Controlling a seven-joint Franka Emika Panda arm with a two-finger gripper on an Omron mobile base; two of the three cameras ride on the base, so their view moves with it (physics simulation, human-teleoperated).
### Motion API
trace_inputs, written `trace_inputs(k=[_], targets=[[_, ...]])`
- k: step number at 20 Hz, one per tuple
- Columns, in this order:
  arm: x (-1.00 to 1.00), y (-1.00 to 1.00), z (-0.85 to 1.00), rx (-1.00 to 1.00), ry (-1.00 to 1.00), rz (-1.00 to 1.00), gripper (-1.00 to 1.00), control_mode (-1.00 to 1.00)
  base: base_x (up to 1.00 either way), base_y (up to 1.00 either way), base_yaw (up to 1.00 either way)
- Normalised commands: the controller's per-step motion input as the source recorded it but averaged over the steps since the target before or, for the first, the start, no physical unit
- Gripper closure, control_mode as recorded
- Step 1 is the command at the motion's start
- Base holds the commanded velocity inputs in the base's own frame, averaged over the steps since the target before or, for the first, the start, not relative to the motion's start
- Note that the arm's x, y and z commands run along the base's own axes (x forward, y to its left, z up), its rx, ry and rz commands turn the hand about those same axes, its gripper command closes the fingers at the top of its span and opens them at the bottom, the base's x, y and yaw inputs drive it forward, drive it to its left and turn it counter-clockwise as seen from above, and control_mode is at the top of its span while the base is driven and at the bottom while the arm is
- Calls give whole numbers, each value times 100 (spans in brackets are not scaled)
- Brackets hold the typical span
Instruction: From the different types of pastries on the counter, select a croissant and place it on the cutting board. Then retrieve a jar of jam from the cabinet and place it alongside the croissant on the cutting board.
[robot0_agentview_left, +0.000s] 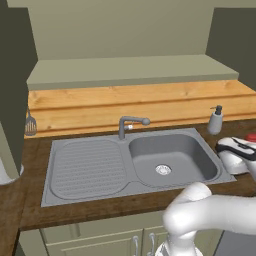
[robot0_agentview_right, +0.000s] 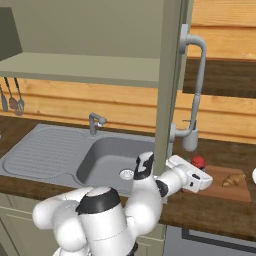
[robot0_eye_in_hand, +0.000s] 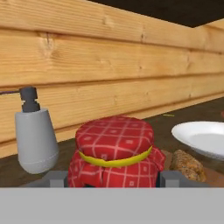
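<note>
A jam jar (robot0_eye_in_hand: 114, 151) with a red checked cloth lid and a yellow band sits between my fingertips (robot0_eye_in_hand: 54, 178). My gripper (robot0_eye_in_hand: 113, 178) is shut on it. From the right base view, the gripper (robot0_agentview_right: 196, 176) holds the jar (robot0_agentview_right: 199, 161) at the left end of the wooden cutting board (robot0_agentview_right: 220, 192). The croissant (robot0_agentview_right: 233, 180) lies on the board's right part, apart from the jar. Just right of the jar in the hand view is the croissant (robot0_eye_in_hand: 186, 164). In the left base view the gripper (robot0_agentview_left: 239, 150) and jar (robot0_agentview_left: 251, 137) are at the right edge.
A grey soap dispenser (robot0_eye_in_hand: 35, 135) (robot0_agentview_left: 215, 120) stands by the wooden wall, left of the jar. A white plate (robot0_eye_in_hand: 202, 138) lies beyond the croissant. The sink (robot0_agentview_left: 172, 160) and tap (robot0_agentview_left: 131, 124) are to the left. An open cabinet door (robot0_agentview_right: 170, 80) hangs above my hand.
</note>
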Motion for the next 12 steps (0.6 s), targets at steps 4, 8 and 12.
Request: trace_inputs(k=[4,8,12], targets=[[26,-40,-37,0,0,-1,100,-100,0,0,0],[16,-41,-33,0,0,-3,100,-100,0,0,0],[27,-28,-29,0,0,-3,100,-100,0,0,0]])
